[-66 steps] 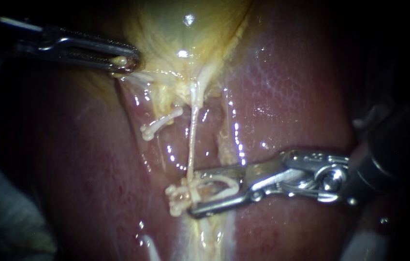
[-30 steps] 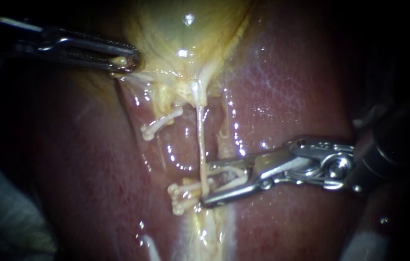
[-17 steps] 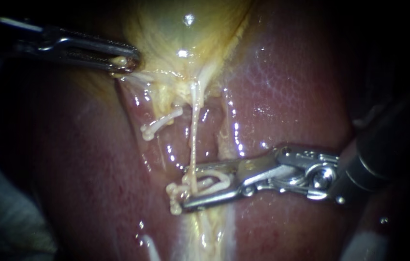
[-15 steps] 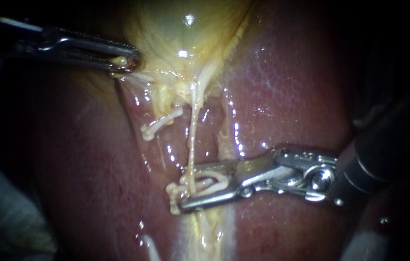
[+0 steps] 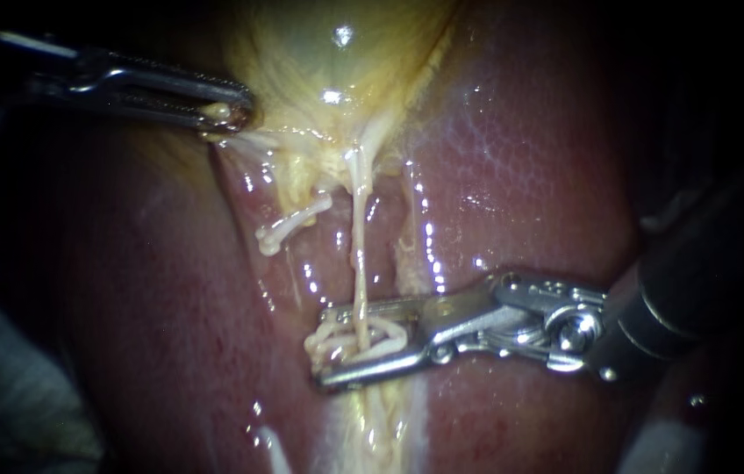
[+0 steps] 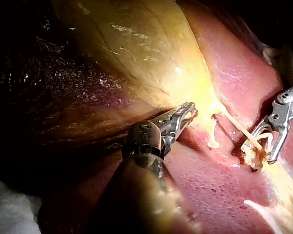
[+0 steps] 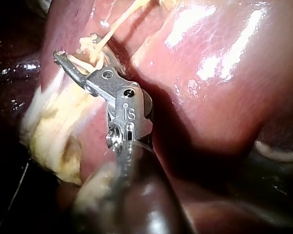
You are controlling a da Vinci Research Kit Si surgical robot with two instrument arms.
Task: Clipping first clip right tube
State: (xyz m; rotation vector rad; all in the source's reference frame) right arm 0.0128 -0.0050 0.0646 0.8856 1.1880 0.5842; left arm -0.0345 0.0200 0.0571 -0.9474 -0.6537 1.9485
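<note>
1. Right instrument point(image 5: 326, 346): reaching in from the right, low over the liver point(image 5: 521, 175); jaws standing part-way apart and clamped on a pale clip point(image 5: 389, 332) carried between them.
2. Clip: set across the right tube point(image 5: 356, 254), near the jaw tips; arms bowed rather than pressed flat, so judged not yet squeezed home.
3. Right tube: a thin pale strand, drawn taut from the neck of the gallbladder point(image 5: 319, 53) down into the yellowish tissue below the jaws. Beside the jaw tips, a pale knotted clump point(image 5: 315, 347); cannot tell whether tissue or part of the clip.
4. Further out: a short pale stub point(image 5: 289, 224) lying apart from the tube, on its left.
5. Left instrument point(image 5: 233, 112): jaws closed on the gallbladder's edge, holding it up, well apart from the clip site.
6. Done, by the look of it: tube exposed, tensioned and caught between the clip's arms. Left to do: close fully, check the latch, let go, back out.
</note>
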